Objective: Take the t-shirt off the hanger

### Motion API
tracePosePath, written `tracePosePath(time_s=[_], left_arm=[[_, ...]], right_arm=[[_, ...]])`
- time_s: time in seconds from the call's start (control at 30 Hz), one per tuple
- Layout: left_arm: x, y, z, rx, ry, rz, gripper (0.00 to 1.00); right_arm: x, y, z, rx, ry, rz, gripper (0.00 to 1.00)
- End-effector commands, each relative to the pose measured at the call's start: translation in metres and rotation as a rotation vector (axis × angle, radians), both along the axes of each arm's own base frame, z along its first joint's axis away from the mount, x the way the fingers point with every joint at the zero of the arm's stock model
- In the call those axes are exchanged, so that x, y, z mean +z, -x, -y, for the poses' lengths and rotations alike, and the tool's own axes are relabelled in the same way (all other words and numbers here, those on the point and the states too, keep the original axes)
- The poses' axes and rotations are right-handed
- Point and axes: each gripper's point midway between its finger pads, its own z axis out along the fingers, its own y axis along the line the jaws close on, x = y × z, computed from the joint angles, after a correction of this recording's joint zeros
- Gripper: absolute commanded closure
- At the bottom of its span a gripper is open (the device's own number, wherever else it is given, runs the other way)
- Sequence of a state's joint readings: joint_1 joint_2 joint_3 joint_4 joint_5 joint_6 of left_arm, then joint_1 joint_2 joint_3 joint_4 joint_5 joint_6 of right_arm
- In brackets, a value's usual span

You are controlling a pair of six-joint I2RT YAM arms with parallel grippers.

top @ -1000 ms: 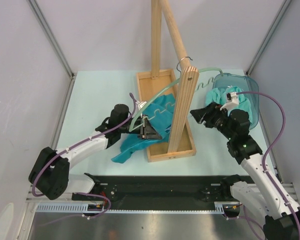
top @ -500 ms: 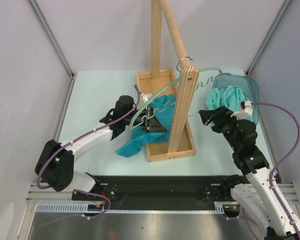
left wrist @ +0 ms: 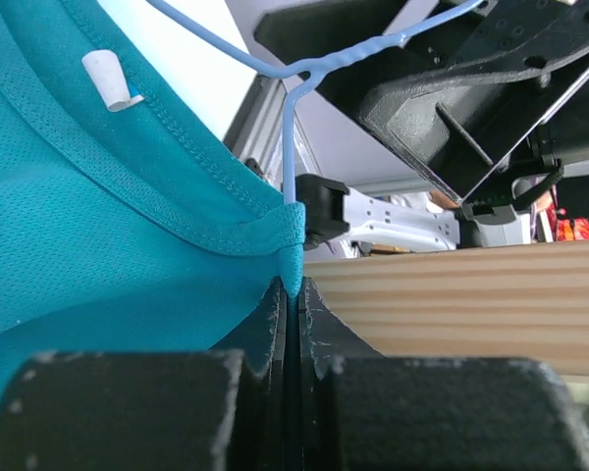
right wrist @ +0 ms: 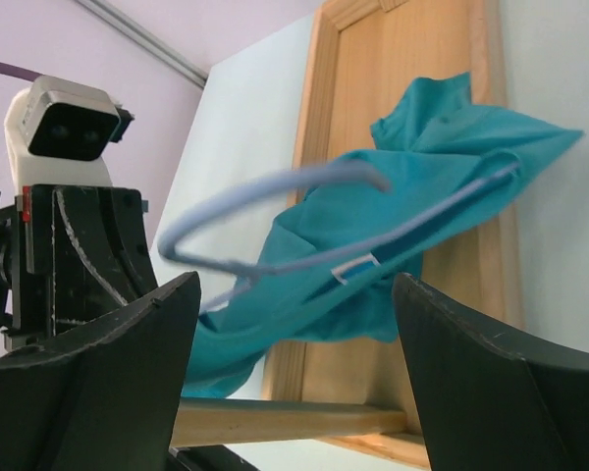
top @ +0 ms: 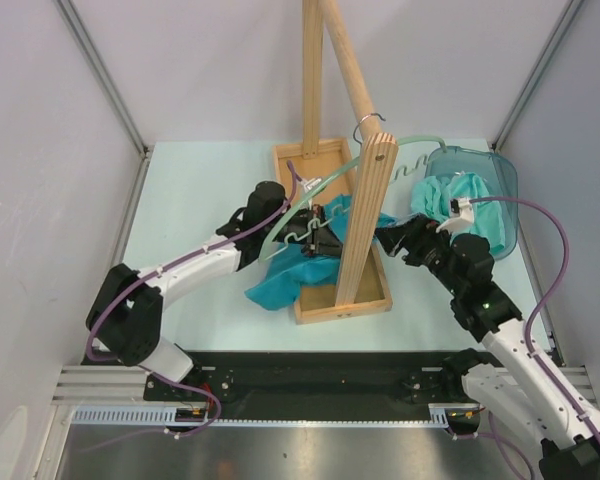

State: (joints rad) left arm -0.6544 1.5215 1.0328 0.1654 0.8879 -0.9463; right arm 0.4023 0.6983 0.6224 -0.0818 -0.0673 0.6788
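Note:
A teal t-shirt (top: 292,274) hangs on a light blue wire hanger (top: 298,236) over the wooden stand's tray. My left gripper (top: 316,232) is shut on the shirt's collar (left wrist: 293,235), beside the hanger wire (left wrist: 288,147). My right gripper (top: 390,238) is open and empty, just right of the wooden upright post (top: 363,215), facing the shirt (right wrist: 373,260) and hanger (right wrist: 275,201). The shirt's lower part spills over the tray's left edge onto the table.
The wooden stand has a tray base (top: 352,300) and a slanted rail (top: 348,70). A pale green hanger (top: 410,142) hangs from the rail. A clear blue bin (top: 480,195) holding teal clothes stands at the right. Enclosure walls close in both sides.
My left gripper has moved right and away with the shirt and blue hanger, up to the post. My right gripper pulled back, then came left toward the post.

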Motion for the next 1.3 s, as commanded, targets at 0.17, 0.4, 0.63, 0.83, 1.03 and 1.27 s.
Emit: tracePosePath(time_s=[0.17,0.4,0.63,0.83,1.03,1.27], left_arm=[[0.017,0.039,0.022,-0.149,0.07,0.032,1.0],[0.02,0.044,0.017,-0.153,0.071,0.055,1.0],[0.013,0.046,0.017,-0.167,0.061,0.04,1.0],[0.009,0.048,0.015,-0.168,0.055,0.04,1.0],[0.005,0.049,0.013,-0.168,0.04,0.043,1.0],[-0.007,0.047,0.009,-0.155,-0.014,0.094,0.89]], right_arm=[[0.019,-0.017,-0.008,-0.052,0.031,0.141,0.27],[0.005,-0.011,-0.005,-0.104,0.065,0.144,0.43],[0.011,-0.011,-0.002,-0.124,0.078,0.181,0.53],[0.015,-0.01,-0.01,-0.129,0.086,0.199,0.54],[0.013,-0.015,-0.012,-0.156,0.087,0.185,0.62],[0.001,-0.022,-0.004,-0.228,0.102,0.103,1.0]])
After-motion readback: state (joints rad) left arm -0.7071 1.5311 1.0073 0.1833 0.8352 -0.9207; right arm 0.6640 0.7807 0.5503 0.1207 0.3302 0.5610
